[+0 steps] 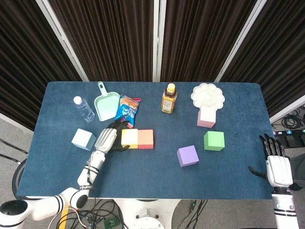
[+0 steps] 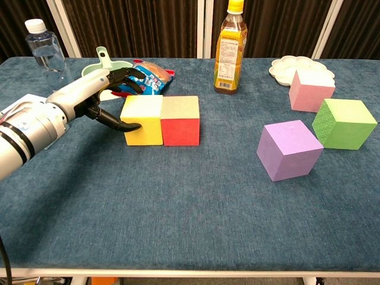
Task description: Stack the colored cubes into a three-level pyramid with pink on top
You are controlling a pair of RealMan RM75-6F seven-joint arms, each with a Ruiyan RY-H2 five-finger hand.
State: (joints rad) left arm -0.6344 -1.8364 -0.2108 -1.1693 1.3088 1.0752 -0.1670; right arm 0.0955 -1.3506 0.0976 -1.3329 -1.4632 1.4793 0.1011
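Observation:
The yellow cube (image 1: 128,138) and the red cube (image 1: 145,139) sit side by side, touching, left of the table's centre. My left hand (image 1: 106,139) is just left of the yellow cube (image 2: 142,120). Its thumb tip is at the cube's front face, its fingers are spread behind, and it holds nothing. The purple cube (image 1: 188,155), green cube (image 1: 214,140) and pink cube (image 1: 206,117) stand apart on the right. A light blue cube (image 1: 82,139) lies left of the hand. My right hand (image 1: 278,164) hangs open off the table's right edge.
Along the back stand a water bottle (image 1: 84,109), a green scoop (image 1: 106,104), a snack bag (image 1: 127,109), a tea bottle (image 1: 168,98) and a white palette (image 1: 208,96) just behind the pink cube.

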